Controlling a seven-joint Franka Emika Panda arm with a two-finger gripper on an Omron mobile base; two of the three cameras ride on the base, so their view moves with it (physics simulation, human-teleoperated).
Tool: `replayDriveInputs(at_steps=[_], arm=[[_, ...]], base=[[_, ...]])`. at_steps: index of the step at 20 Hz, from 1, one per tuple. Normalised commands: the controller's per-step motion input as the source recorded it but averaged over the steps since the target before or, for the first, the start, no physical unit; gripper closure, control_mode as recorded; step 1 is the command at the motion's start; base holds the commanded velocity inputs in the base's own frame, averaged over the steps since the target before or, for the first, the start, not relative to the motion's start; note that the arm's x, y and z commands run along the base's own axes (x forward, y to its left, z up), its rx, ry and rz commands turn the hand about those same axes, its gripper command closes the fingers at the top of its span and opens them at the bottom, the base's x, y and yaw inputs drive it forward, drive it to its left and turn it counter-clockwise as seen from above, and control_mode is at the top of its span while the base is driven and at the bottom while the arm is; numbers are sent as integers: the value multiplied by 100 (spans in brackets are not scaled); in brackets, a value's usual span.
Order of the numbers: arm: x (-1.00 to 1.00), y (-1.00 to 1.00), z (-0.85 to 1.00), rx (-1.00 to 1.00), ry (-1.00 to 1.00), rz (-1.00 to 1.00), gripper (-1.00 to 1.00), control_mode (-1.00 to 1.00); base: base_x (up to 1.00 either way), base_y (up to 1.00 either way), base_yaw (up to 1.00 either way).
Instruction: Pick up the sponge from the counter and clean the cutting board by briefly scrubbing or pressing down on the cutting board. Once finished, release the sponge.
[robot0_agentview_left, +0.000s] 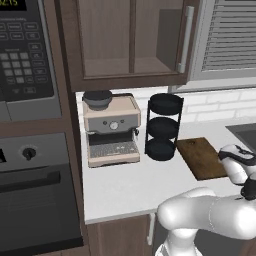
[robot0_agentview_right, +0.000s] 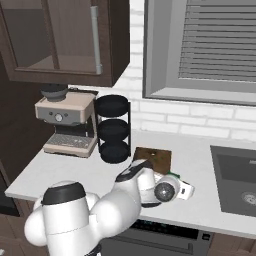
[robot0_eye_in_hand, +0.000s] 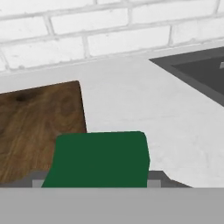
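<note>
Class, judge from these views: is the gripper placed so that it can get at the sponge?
Probably yes. In the hand view the sponge sits right at the camera's near edge, partly over the cutting board, with nothing in between. The fingertips show on either side of the sponge.

The arm (robot0_agentview_right: 95, 210) is glossy white with smooth, rounded, bulbous link shells, dark grey to black caps and bands at its joints, and a round grey disc on the side of its wrist housing.
</note>
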Motion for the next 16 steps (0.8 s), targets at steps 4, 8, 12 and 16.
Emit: replayDriveInputs(at_steps=[4,8,12,16], arm=[[3,11,-8,0,-1,0,100,-100],[2,16,-15,0,-8,-2,100,-100],[23,31,-26,0,-6,-7,100,-100],[36,20,-28,0,-2,-6,100,-100]], base=[[0,0,0],[0,0,0],[0,0,0],[0,0,0]])
